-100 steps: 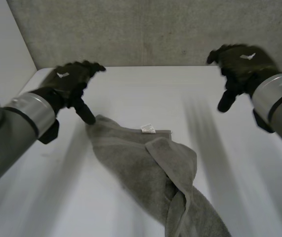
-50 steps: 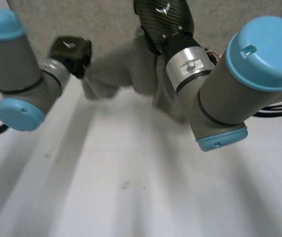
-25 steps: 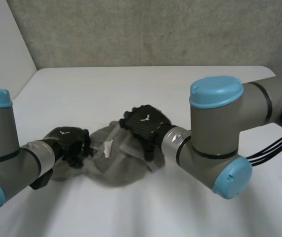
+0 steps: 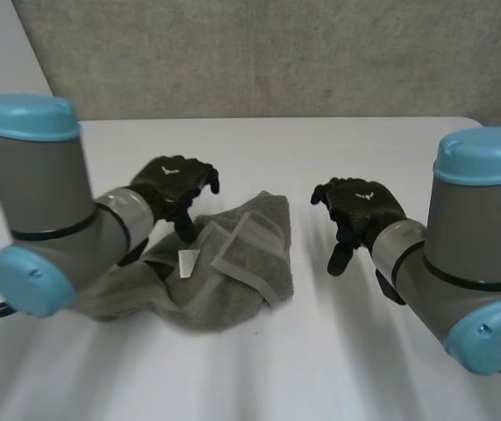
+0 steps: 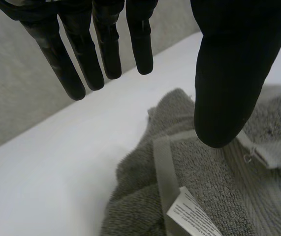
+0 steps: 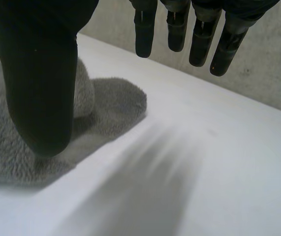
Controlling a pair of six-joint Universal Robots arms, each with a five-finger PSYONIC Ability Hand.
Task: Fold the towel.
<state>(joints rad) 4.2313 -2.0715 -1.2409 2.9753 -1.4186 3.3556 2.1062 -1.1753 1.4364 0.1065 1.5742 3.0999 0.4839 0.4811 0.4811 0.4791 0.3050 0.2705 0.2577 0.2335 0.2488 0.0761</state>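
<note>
- Towel (image 4: 241,263), grey and crumpled in a loose heap, lay near the middle of the white table (image 4: 259,377), a hemmed band turned up and a white label (image 4: 188,260) showing toward its 9 o'clock side.
- The left hand (image 4: 175,186) hovered at the towel's 10 o'clock edge, fingers straight and thumb spread, gripping nothing.
- The right hand (image 4: 360,206) hung at the towel's 3 o'clock, clear of the cloth, fingers straight, thumb apart, empty.
</note>
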